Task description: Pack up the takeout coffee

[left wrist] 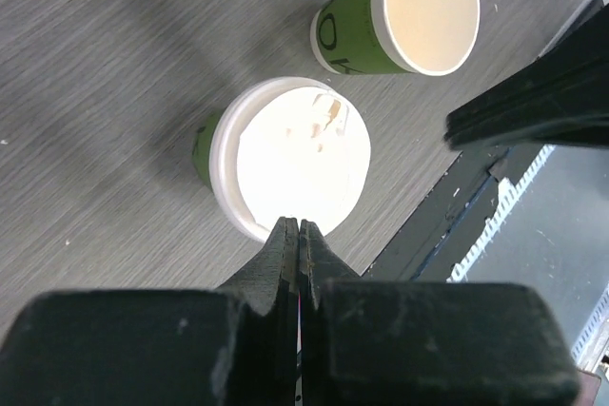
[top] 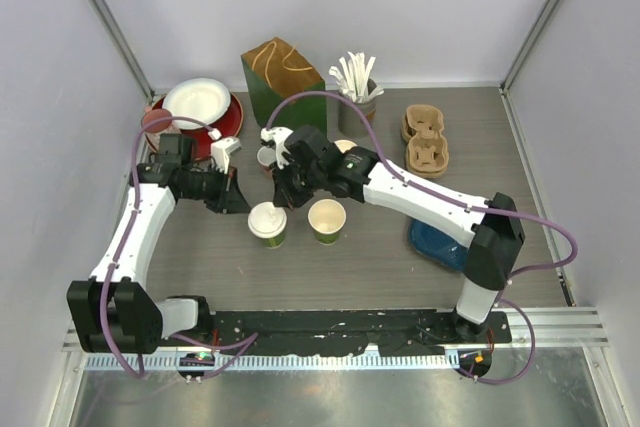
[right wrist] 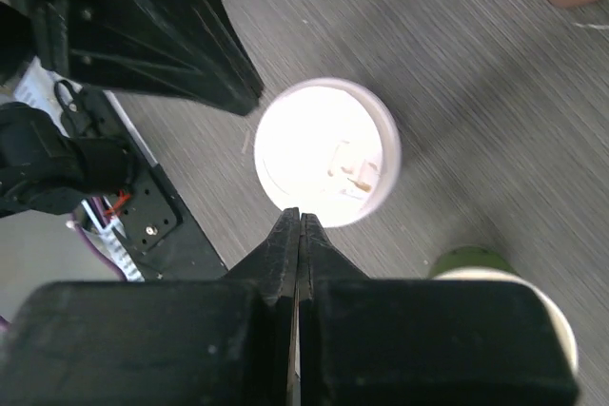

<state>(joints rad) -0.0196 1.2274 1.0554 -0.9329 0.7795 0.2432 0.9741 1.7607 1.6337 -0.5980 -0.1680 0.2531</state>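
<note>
Clenched on nothing, the left hand hovers just left of the upright green paper cup with round white plastic lid on the desk, the right hand, also clenched empty, hangs just behind it, and a lidless green paper cup stands alongside.

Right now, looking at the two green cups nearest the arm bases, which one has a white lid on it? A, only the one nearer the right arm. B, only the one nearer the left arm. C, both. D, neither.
B. The green cup nearer the left arm wears a white lid, while the other green cup stands uncovered with its cream inside showing.
</note>
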